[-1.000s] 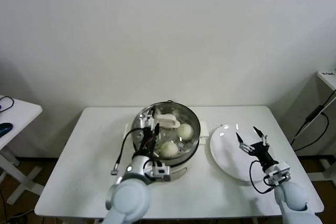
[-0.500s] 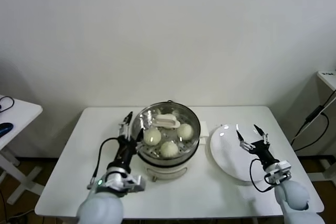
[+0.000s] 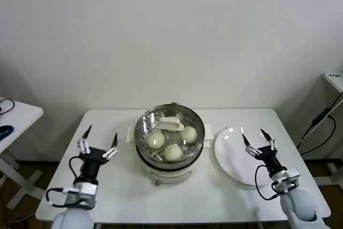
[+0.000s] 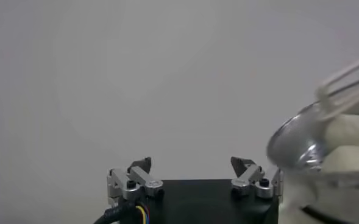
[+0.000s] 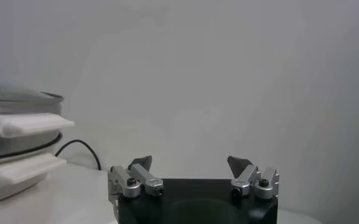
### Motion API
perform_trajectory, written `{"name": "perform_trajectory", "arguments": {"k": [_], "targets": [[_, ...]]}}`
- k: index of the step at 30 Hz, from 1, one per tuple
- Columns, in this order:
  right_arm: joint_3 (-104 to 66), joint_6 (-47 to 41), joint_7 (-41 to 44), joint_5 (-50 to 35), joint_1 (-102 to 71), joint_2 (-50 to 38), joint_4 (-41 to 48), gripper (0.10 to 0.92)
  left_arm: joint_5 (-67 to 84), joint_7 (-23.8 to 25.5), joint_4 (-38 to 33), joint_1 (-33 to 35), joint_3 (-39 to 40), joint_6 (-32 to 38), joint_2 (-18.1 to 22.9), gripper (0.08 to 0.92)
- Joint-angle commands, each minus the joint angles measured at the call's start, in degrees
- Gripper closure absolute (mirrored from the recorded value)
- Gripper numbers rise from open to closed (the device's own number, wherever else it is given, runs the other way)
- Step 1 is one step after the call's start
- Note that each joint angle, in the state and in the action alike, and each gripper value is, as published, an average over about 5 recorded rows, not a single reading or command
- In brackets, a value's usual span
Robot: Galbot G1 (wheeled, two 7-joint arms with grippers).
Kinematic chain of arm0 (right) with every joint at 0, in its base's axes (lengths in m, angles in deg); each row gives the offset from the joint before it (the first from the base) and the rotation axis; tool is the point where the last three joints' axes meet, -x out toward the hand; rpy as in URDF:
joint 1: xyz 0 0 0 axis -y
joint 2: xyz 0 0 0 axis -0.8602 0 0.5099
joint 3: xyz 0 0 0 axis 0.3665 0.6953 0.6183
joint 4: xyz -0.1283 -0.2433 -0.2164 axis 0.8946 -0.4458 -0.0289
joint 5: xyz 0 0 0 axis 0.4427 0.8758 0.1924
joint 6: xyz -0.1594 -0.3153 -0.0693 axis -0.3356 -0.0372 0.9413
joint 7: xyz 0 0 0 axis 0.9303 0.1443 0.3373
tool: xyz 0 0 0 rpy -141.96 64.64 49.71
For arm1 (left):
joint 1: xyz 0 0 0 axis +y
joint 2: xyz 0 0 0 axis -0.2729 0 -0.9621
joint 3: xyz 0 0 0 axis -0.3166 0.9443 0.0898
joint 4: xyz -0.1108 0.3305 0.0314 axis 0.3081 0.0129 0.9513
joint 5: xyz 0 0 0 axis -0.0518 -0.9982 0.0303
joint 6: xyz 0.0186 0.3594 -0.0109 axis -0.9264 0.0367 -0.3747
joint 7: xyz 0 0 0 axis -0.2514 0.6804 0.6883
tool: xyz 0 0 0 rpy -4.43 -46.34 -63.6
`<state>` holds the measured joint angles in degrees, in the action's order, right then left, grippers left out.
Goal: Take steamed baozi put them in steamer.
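Three steamed baozi [image 3: 172, 144] visible in the steamer [image 3: 169, 149], resting on the perforated tray; a fourth not made out, perhaps hidden beside the white lid handle [image 3: 170, 125] lying across the far part of the pot. Plate [image 3: 236, 155] to the right of the steamer bare.

Left claw [image 3: 98, 144] spread wide, empty, over the desk [image 3: 214, 197] well left of the steamer. Right claw [image 3: 259, 143] likewise spread and empty, above the plate's right part.

Risks, as judged:
- Any further reach into the pot: fingertip snagging the steel rim or lid handle, shifting the pot on its base.
- Soft dough: dented or torn by too tight a pinch.
- Smooth domes packed close: one nudged against its neighbour.
- Right claw if lowered onto glossy plate: possible scrape or slide.

Materials: buns matte, cream-white, rounded; pot polished steel, round; base cream plastic with side handles; plate flat, glossy white.
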<state>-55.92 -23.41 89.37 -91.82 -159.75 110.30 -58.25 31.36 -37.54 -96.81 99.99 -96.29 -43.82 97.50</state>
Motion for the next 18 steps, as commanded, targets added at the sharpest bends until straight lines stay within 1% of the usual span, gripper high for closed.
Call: {"name": "perform_trajectory", "arguments": {"k": [1,8,18], "targets": [[0.5,-0.1,-1.5,-4.5,-4.5,-2.9,-3.3,0.203,25.0,2.0,7.2,4.7,-14.4,11.1,4.8,0.177],[0.9,0.6,-3.2,-6.8,-6.3,-3.6,-4.1,0.203,28.0,3.6,7.7,5.3,-13.5,12.0,5.5,0.177],[0.9,1.1,-3.1,-10.7,-8.4,-5.5,-5.4,0.203,28.8,3.3,10.3,4.3,-12.9,12.8,5.7,0.177]]}}
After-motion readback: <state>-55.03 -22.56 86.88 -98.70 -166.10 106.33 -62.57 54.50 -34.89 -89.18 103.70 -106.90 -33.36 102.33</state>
